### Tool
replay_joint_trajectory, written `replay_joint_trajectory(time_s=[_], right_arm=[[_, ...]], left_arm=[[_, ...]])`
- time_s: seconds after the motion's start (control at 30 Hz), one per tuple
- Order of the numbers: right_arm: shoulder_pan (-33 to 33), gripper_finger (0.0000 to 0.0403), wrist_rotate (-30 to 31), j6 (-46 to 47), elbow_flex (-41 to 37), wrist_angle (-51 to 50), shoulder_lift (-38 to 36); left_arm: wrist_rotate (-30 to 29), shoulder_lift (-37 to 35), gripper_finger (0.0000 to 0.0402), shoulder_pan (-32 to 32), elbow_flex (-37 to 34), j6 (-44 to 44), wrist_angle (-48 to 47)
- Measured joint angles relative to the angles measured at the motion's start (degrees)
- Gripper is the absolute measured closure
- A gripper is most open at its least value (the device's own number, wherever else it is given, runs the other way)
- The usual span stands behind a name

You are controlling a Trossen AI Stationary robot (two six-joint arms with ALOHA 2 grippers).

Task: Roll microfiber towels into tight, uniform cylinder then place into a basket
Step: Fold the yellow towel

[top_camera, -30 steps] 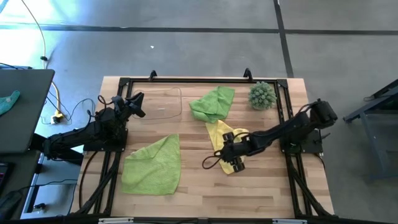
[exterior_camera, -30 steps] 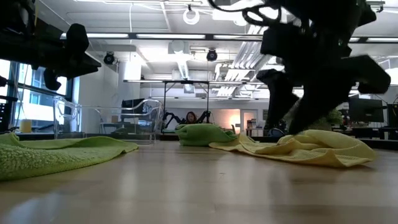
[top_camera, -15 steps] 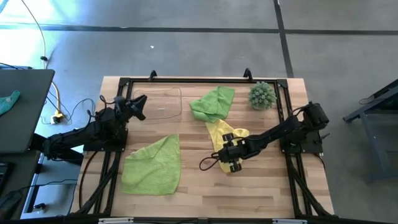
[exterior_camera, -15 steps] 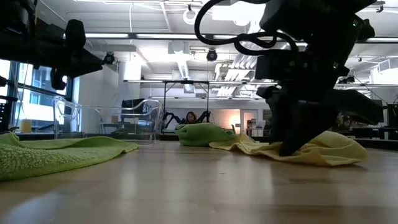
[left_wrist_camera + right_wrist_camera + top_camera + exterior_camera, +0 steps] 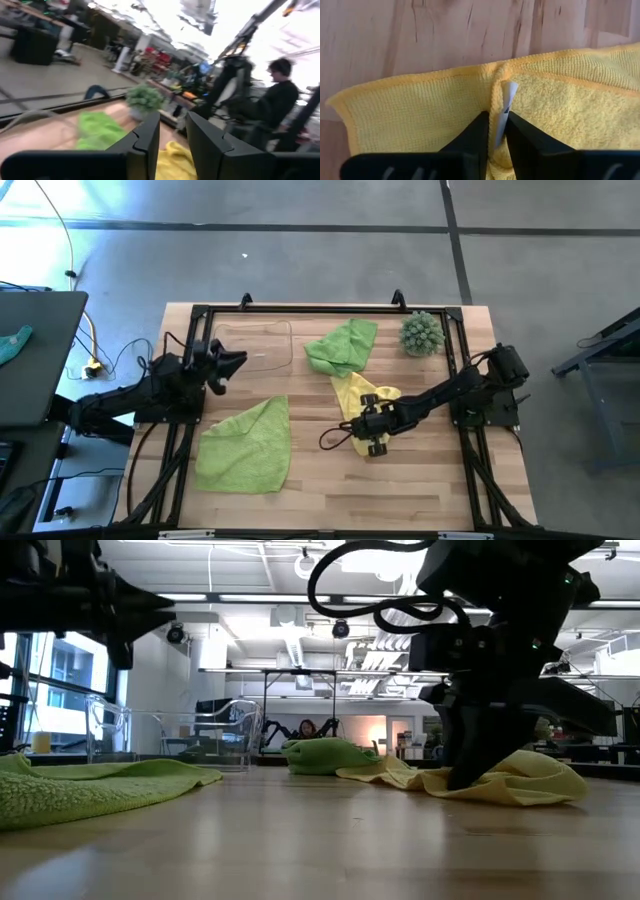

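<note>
While the right gripper [image 5: 366, 436] is lowered onto the near end of the yellow towel [image 5: 356, 397], its jaws are seen in the right wrist view nearly closed on a pinched ridge of the cloth beside the white care tag [image 5: 508, 95]; a second ago it was hovering slightly farther out, so a grasp on the hem appears to have just been made, and rolling is judged only starting. The yellow towel is crumpled, its long axis running from the far middle of the tabletop [image 5: 420, 490] toward the near right. The left gripper [image 5: 228, 361] has been swung a little inward, jaws slightly parted and empty, near the clear basket [image 5: 268, 358]. One lime green towel [image 5: 246, 445] lies flat near left; another [image 5: 342, 346] is bunched beside the spiky plant [image 5: 421, 333].
</note>
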Motion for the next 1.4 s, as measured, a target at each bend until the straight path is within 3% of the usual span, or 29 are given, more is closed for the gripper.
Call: replay_joint_trajectory(time_s=[0.43, 0.7, 1.0, 1.2, 1.4], right_arm=[[0.02, 0.0340, -0.42, 3.48, 1.17, -2.15, 0.00], [0.02, 0.0338, -2.35, 7.24, 12.06, -16.57, 0.00], [0.07, 0.0337, -3.69, 10.72, 9.67, -11.10, 0.00], [0.07, 0.0299, -0.04, 10.04, 7.39, -8.45, 0.00], [0.07, 0.0259, -0.32, 10.07, 7.39, -7.16, 0.23]], left_arm=[[0.06, 0.00, 0.0247, -7.03, 0.00, 5.74, 7.32], [-2.73, 0.00, 0.0249, -7.75, 0.00, 5.73, 9.21], [-2.84, 0.00, 0.0248, -7.75, 0.00, 5.73, 9.04], [-2.89, 0.00, 0.0248, -7.75, 0.00, 6.14, 9.02], [-2.88, 0.00, 0.0248, -7.75, 0.00, 6.34, 8.73]])
